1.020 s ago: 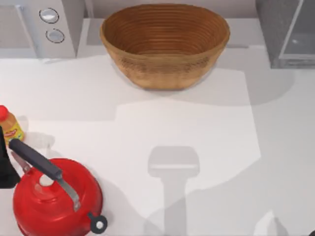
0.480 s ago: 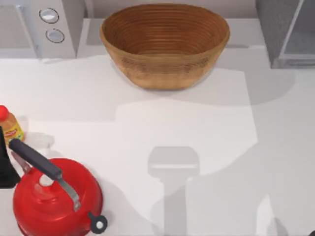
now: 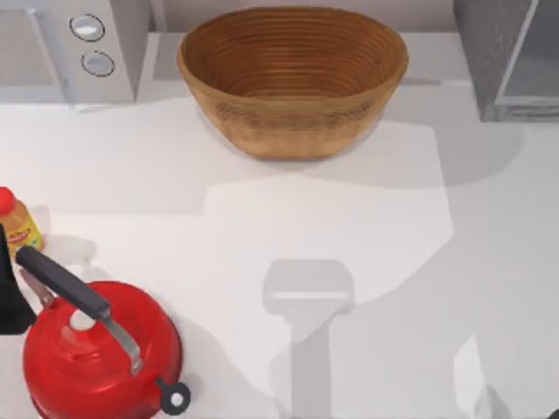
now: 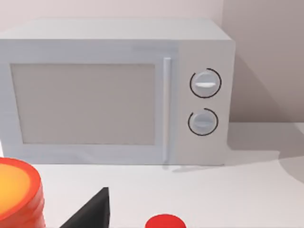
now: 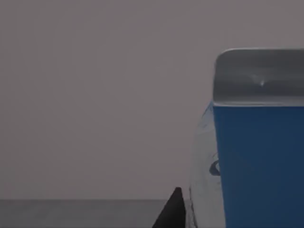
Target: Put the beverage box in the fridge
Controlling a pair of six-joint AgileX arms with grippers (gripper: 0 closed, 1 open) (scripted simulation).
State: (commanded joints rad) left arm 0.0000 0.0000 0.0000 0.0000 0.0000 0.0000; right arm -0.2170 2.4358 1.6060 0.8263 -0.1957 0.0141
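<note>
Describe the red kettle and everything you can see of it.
The red kettle sits upright on the white table at the top view's near left corner. Its body is round, squat and glossy red, with a small pale knob on the lid. A grey metal bail arches over it, carrying a dark grip that points toward the yellow-labelled bottle. A short dark spout with a ring-shaped end sticks out at its lower right.
</note>
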